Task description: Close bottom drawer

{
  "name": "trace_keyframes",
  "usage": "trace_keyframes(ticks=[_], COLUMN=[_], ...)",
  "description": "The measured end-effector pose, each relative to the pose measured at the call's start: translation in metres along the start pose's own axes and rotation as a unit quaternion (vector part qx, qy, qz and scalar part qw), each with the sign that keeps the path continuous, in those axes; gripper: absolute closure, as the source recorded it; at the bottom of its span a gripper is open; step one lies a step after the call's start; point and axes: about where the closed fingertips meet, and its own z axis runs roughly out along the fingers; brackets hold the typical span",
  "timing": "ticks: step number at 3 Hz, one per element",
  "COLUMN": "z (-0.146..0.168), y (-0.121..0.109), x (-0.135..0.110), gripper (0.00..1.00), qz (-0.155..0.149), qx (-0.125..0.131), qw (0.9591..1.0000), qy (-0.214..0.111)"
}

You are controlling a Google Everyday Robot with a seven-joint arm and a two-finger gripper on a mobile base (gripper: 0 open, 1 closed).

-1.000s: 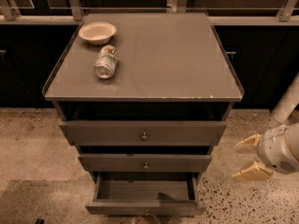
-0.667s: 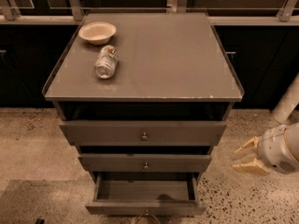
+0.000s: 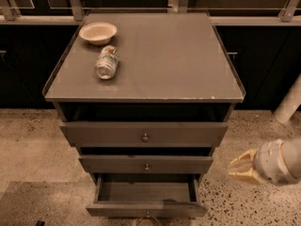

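Gripper fingers now pinched together, were splayed earlier. Hangs right of cabinet, touching nothing. Bottom drawer sticks way out at cabinet base. Zero progress so far, whole push left.

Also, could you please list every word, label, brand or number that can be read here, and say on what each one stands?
The bottle lying on the cabinet top: a label is there, but too blurred to read.
The bowl, the cabinet and the open bottom drawer: no text shows.
The tool, right of the cabinet beside the lower drawers: no marking shows.
Nothing can be quoted.
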Motion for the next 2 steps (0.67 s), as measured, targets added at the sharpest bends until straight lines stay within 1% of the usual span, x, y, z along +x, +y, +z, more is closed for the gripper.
trace_keyframes(ticks=[1,2], z=[0.064,0.107], y=[0.011,-0.005], x=[0.030,0.052], gripper=[1.00,1.00], qz=[0.040,0.058], qx=[0.007,0.049], qw=[0.9939,0.9805], qy=[-0.103,-0.181])
